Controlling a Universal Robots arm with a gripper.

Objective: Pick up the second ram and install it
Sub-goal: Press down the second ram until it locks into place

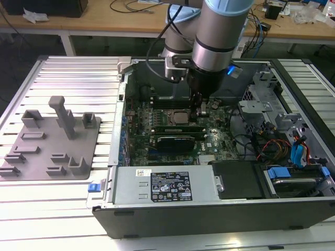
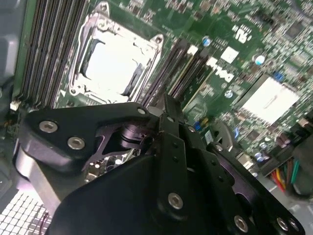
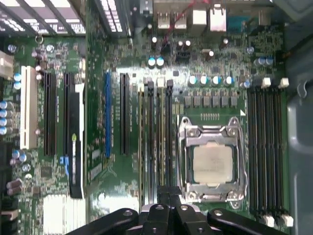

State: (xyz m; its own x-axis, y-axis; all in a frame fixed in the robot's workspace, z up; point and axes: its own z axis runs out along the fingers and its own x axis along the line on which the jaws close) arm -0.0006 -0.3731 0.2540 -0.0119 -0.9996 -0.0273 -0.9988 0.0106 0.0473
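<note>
- The gripper (image 1: 201, 107) hangs low inside the open computer case (image 1: 209, 209), at the centre of the exterior view, just above the motherboard (image 3: 122, 58).
- Its fingers are pressed together, with nothing seen between them.
- The second ram (image 3: 162, 142) stands seated in a slot beside the processor socket (image 3: 212, 164), right at the fingertips (image 3: 168, 196).

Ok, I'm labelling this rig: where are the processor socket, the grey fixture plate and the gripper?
processor socket (image 3: 212, 165), first wrist view, on the bright metal lid at its centre.
grey fixture plate (image 1: 36, 151), exterior view, on a bare flat part of its base.
gripper (image 1: 201, 111), exterior view, at its fingertips over the motherboard.
</note>
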